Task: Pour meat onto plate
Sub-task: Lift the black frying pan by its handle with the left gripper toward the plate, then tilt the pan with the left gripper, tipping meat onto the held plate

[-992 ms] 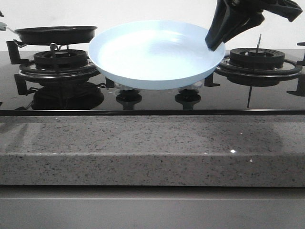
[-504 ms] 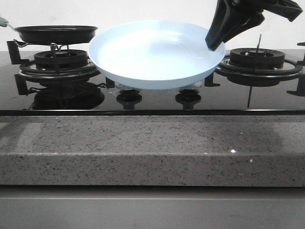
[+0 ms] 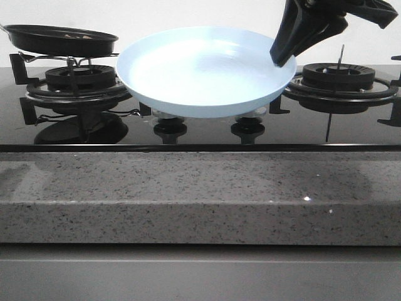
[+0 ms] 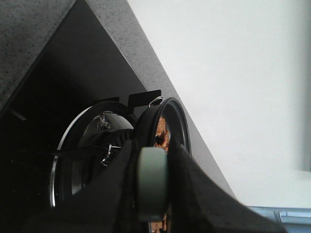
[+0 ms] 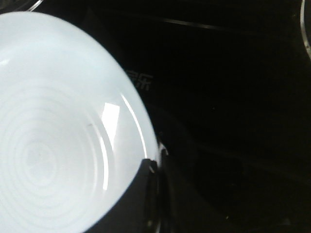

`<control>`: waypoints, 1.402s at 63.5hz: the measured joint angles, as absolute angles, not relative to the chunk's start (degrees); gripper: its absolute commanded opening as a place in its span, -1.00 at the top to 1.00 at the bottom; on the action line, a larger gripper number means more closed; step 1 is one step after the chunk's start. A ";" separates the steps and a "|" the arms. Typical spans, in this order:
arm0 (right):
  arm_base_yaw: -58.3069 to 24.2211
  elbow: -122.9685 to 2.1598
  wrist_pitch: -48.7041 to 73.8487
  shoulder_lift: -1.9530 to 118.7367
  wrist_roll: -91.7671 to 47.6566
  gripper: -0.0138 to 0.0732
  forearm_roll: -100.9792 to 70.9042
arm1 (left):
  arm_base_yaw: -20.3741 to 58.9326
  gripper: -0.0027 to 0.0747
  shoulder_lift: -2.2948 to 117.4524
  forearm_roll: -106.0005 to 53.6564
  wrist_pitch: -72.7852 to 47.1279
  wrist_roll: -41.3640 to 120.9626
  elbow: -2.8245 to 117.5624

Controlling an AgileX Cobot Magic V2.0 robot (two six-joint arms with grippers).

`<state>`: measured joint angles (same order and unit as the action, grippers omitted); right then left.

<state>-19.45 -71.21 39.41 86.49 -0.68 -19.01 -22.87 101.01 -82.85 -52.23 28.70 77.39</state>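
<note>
Your right gripper (image 3: 283,58) is clamped on the right rim of the pale blue plate (image 3: 200,69), which hangs bare above the middle of the black glass hob (image 3: 200,135), over the two control knobs (image 3: 170,127); in the right wrist view the fingers (image 5: 146,194) pinch that rim with the dark hob beneath. Well to the left, the black frying pan (image 3: 62,39) sits raised above the left burner (image 3: 75,81), clear of its grate, tilted slightly, near the plate's left edge but not touching it. The meat (image 4: 162,133) shows as orange-brown bits inside the pan in the left wrist view, and only as faint specks at the pan's rim from the front. Your left gripper (image 4: 152,187) is closed on the pan's pale green handle (image 4: 152,179); from the front the gripper itself is out of frame. The right burner (image 3: 338,78) stands just beside the plate's right rim, behind your right arm. The speckled grey counter (image 3: 200,194) fronts the hob. How much meat lies in the pan you cannot tell, since the wall hides most of it.
</note>
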 measured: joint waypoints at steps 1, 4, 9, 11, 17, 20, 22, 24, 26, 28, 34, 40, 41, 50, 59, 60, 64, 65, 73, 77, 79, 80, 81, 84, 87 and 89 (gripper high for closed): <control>-19.45 -71.21 39.41 86.49 -0.68 0.82 -19.01 | -22.99 0.94 101.01 -83.11 -52.44 28.97 77.39; -19.45 -71.21 39.41 86.49 -0.68 0.82 -19.01 | -22.99 0.94 101.01 -83.68 -53.11 29.53 77.39; -19.45 -71.21 39.41 86.49 -0.68 0.82 -19.01 | -22.99 0.94 100.79 -84.72 -54.59 30.65 77.28; -19.45 -71.21 39.41 86.49 -0.68 0.82 -19.01 | -22.99 0.94 100.55 -85.09 -54.92 30.94 77.28; -19.45 -71.21 39.41 86.49 -0.68 0.82 -19.01 | -22.87 0.94 99.12 -86.12 -55.58 31.44 77.19; -19.45 -71.21 39.41 86.49 -0.68 0.82 -19.01 | -22.87 0.94 98.30 -86.58 -55.85 31.67 77.19; -19.45 -71.21 39.41 86.49 -0.68 0.82 -19.01 | -22.87 0.94 97.60 -86.69 -56.22 31.90 77.19; -19.45 -71.21 39.41 86.49 -0.68 0.82 -19.01 | -22.87 0.94 96.98 -86.83 -56.62 32.20 77.19; -19.45 -71.21 39.41 86.49 -0.68 0.82 -19.01 | -22.87 0.94 96.40 -86.83 -57.09 32.36 77.19; -19.45 -71.21 39.41 86.49 -0.68 0.82 -19.01 | -22.60 0.94 95.63 -86.83 -57.72 32.55 77.19; -19.45 -71.21 39.41 86.49 -0.68 0.82 -19.01 | -21.68 0.94 93.65 -86.83 -58.63 33.34 77.19; -19.45 -71.21 39.41 86.49 -0.68 0.82 -19.01 | -19.37 0.94 91.56 -86.30 -58.99 34.19 77.19; -19.45 -71.21 39.41 86.49 -0.68 0.82 -19.01 | -18.90 0.94 91.01 -86.21 -58.99 34.33 77.19; -19.45 -71.21 39.41 86.49 -0.68 0.82 -19.01 | -13.52 0.94 87.64 -84.79 -58.75 34.94 77.06; -19.45 -71.21 39.41 86.49 -0.68 0.82 -19.01 | -8.63 0.94 85.60 -82.72 -57.46 35.35 77.06; -19.45 -71.21 39.41 86.49 -0.68 0.82 -19.01 | -8.16 0.94 85.43 -82.39 -57.23 35.35 77.06; -19.45 -71.21 39.41 86.49 -0.68 0.82 -19.01 | -6.19 0.94 84.96 -81.45 -56.16 35.43 77.06; -19.45 -71.21 39.41 86.49 -0.68 0.82 -19.01 | -5.56 0.94 84.99 -81.32 -55.86 35.43 77.06; -19.45 -71.21 39.41 86.49 -0.68 0.82 -19.01 | -2.33 0.94 84.85 -79.91 -53.73 35.97 76.96; -19.45 -71.21 39.41 86.49 -0.68 0.82 -19.01 | -0.79 0.94 84.85 -78.95 -52.23 36.82 76.96; -19.45 -71.21 39.41 86.49 -0.68 0.82 -19.01 | -0.12 0.94 84.85 -78.68 -51.67 37.65 76.96; -19.45 -71.21 39.41 86.49 -0.68 0.82 -19.01 | 0.13 0.94 84.85 -78.54 -51.56 38.20 76.96; -19.45 -71.21 39.41 86.49 -0.68 0.82 -19.01 | 0.37 0.94 84.85 -78.44 -51.29 38.58 76.95; -19.45 -71.21 39.41 86.49 -0.68 0.82 -19.01 | 1.11 0.94 84.85 -78.07 -50.92 39.69 76.95; -19.45 -71.21 39.41 86.49 -0.68 0.82 -19.01 | 2.09 0.94 84.71 -77.94 -50.78 40.97 76.95; -19.45 -71.21 39.41 86.49 -0.68 0.82 -19.01 | 2.58 0.94 84.59 -77.75 -50.48 41.91 76.95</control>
